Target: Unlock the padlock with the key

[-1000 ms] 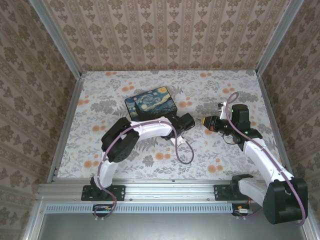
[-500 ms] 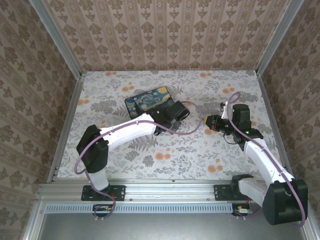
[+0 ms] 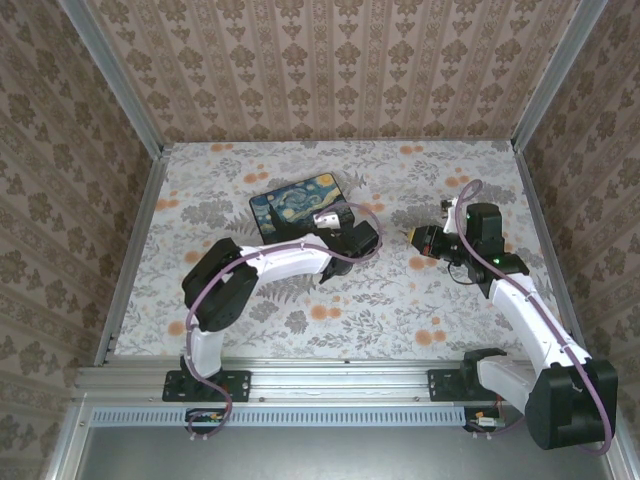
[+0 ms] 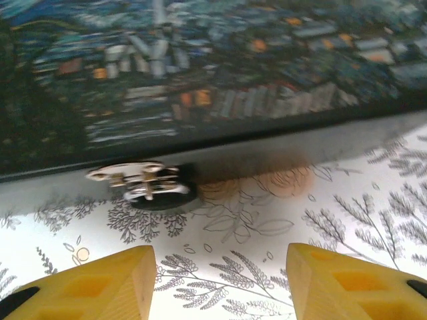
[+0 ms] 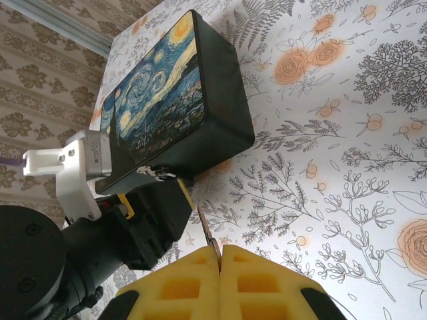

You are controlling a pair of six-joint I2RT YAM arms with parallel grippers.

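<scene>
1. left claw (image 4: 219, 267): yellow fingers (image 4: 100, 283) spread wide, with nothing between them. both tips sit low over the table (image 4: 347, 193).
2. padlock (image 4: 143, 185): ahead of the left claw, off its centre line, on the left finger's side. it is small, with silver metal over a black body. it sits at the foot of the box (image 4: 213, 73). whether it hangs from the box or lies on the table cannot be told. neither finger touches it.
3. box: directly ahead of the left claw, just beyond the padlock. its painted top spans the full width ahead, and its dark lower edge faces the fingers.
4. right claw (image 5: 220, 252): yellow fingers pressed together, pinching the key (image 5: 208, 233).
5. key: a thin brownish blade projects forward from the seam between the right claw's fingertips. its tip is in the air, clear of the table, and points toward the box's near corner.
6. seen from the right claw, the left claw's black body lies ahead and to the left. one of its yellow fingertips is near the key's tip. the padlock lies beyond that, at the box's edge, apart from the key.
7. overhead view: the right claw faces the left claw with a gap of table between them. the left claw is at the box's near right corner. the right claw is to the right of that.
</scene>
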